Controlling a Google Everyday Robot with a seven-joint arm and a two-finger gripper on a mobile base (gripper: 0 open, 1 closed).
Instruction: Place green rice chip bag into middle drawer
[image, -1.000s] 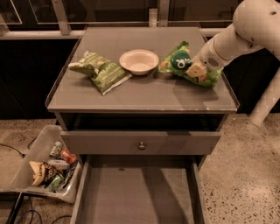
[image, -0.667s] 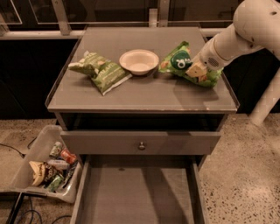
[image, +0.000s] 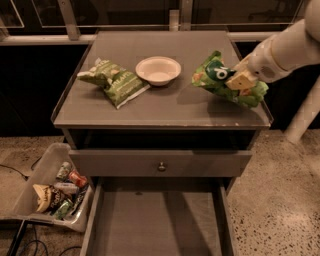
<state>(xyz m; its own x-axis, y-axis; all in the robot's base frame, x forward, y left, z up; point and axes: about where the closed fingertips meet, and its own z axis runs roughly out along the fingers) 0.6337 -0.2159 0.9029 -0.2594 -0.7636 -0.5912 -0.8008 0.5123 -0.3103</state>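
The green rice chip bag (image: 216, 76), bright green with a dark round logo, is over the right side of the cabinet top, tilted, with a shadow under it. My gripper (image: 240, 80) comes in from the right on a white arm and is shut on the bag's right half. The middle drawer (image: 100, 220) is pulled open at the bottom of the view, below and in front of the bag. Its grey floor is bare.
A paler olive-green bag (image: 114, 82) lies at the left of the cabinet top (image: 165, 112), and a white bowl (image: 158, 70) stands in the middle. A closed drawer front with a small knob (image: 161, 166) is above the open drawer. A bin of snacks (image: 55, 192) stands on the floor at the left.
The green bag and my gripper have shifted a little to the right, and the bag now hangs tilted from my gripper.
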